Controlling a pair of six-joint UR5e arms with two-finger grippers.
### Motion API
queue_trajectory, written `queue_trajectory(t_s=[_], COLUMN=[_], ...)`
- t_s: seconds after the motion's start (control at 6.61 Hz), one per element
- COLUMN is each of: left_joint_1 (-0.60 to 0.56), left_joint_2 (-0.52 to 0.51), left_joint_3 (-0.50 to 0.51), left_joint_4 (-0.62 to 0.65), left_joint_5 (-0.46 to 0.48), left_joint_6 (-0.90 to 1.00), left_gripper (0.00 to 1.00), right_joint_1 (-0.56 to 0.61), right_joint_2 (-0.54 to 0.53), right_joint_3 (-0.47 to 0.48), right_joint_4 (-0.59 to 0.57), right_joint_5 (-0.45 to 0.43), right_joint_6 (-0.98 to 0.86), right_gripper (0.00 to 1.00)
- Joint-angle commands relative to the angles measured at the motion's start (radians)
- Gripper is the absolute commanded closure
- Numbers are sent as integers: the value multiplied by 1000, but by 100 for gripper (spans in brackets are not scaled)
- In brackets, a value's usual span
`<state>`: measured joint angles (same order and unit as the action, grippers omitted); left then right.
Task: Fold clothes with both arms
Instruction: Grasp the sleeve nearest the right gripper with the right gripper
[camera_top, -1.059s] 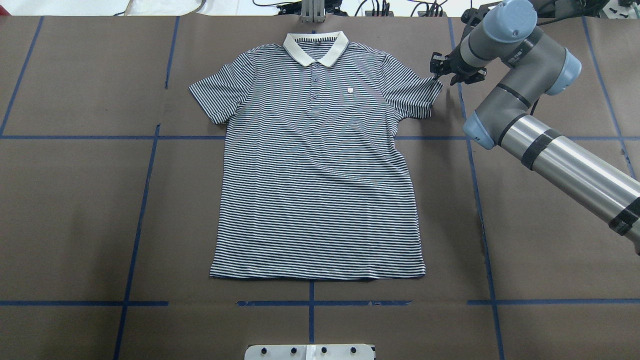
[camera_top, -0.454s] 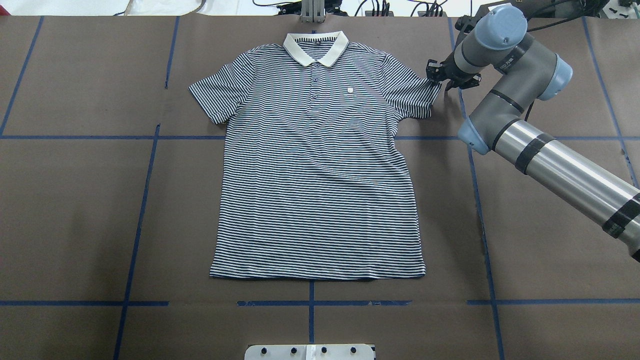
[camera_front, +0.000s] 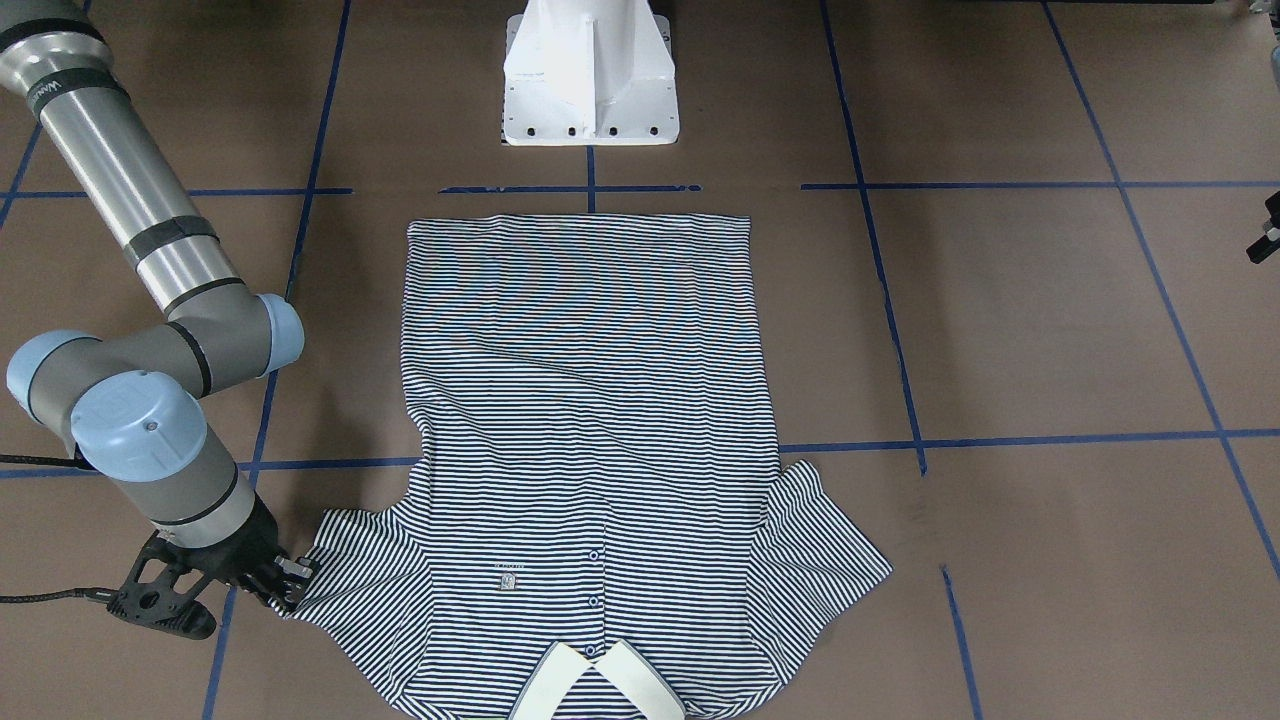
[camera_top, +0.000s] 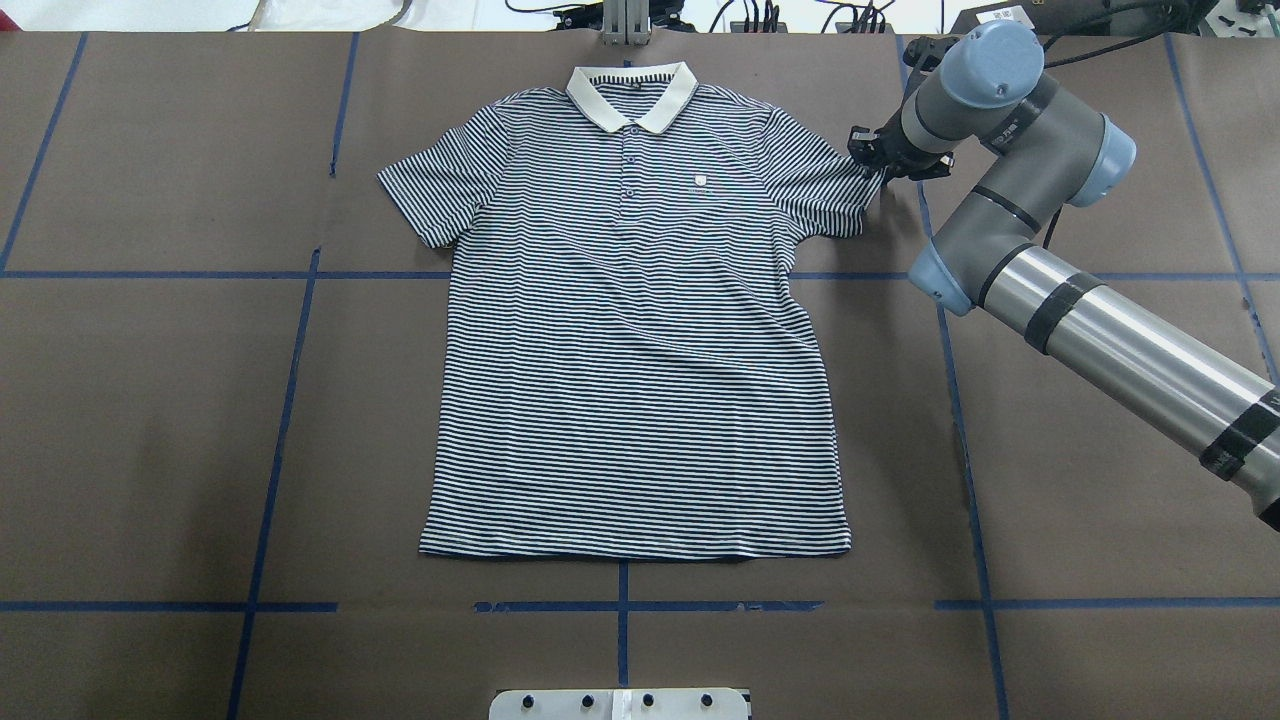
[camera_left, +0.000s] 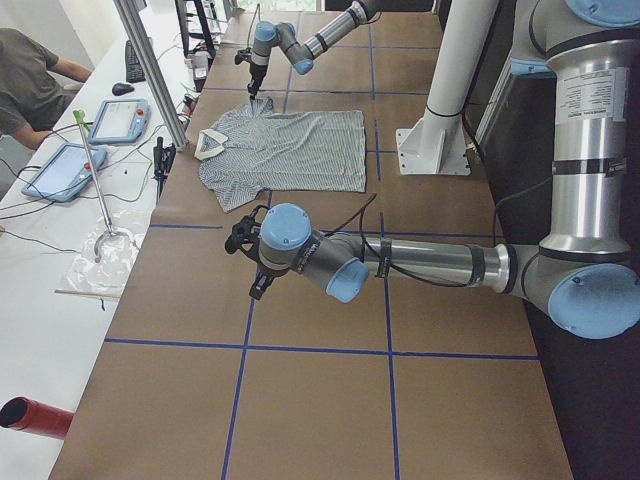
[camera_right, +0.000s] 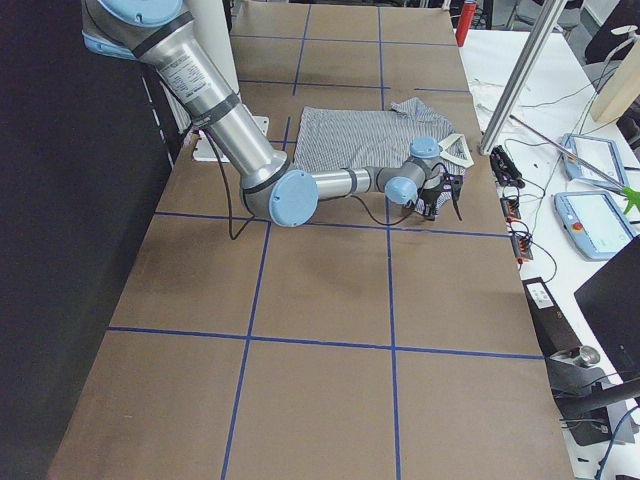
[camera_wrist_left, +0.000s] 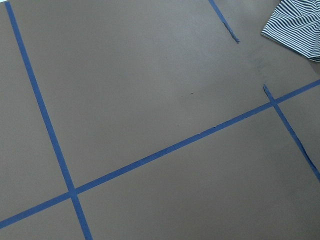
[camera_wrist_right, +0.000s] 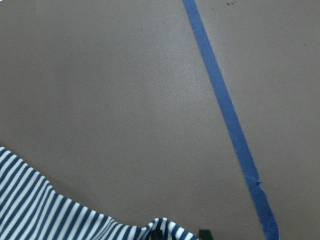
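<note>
Straddling the outer corner of the sleeve (camera_top: 838, 190) on the robot's right side, the right end effector (camera_top: 868, 152) is closing: in its wrist view the tips still stand a little apart with the striped edge puckered between them. The polo shirt (camera_top: 630, 350) lies flat and face up on the worktop (camera_top: 150, 420), its long axis running from the collar (camera_top: 630, 90) at the far side to the hem (camera_top: 635, 550) near the robot's base. From this end effector the shirt's body lies toward the robot's left, so I judge the fold must travel inward across that axis. The left end effector (camera_left: 258, 285) hovers over bare worktop, well apart from the other sleeve (camera_top: 425, 195); it is open.
</note>
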<state>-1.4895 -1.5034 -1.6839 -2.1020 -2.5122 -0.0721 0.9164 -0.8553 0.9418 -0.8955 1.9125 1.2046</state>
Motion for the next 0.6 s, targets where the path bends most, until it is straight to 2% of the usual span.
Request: queue_trajectory(t_s=[0.0, 0.3, 0.45], left_joint_1=[0, 0, 0], left_joint_2=[2, 0, 2], left_joint_3=[-2, -5, 0], left_joint_4=[-1, -1, -30], left_joint_5=[0, -2, -3], left_joint_6=[0, 0, -2], left_gripper=[0, 0, 0], right_joint_1=[1, 1, -42], right_joint_2=[1, 1, 4], right_joint_3=[11, 134, 176], right_joint_4=[0, -6, -17], right_joint_5=[2, -1, -7], right_joint_6=[-32, -36, -17], right_gripper=[100, 100, 100])
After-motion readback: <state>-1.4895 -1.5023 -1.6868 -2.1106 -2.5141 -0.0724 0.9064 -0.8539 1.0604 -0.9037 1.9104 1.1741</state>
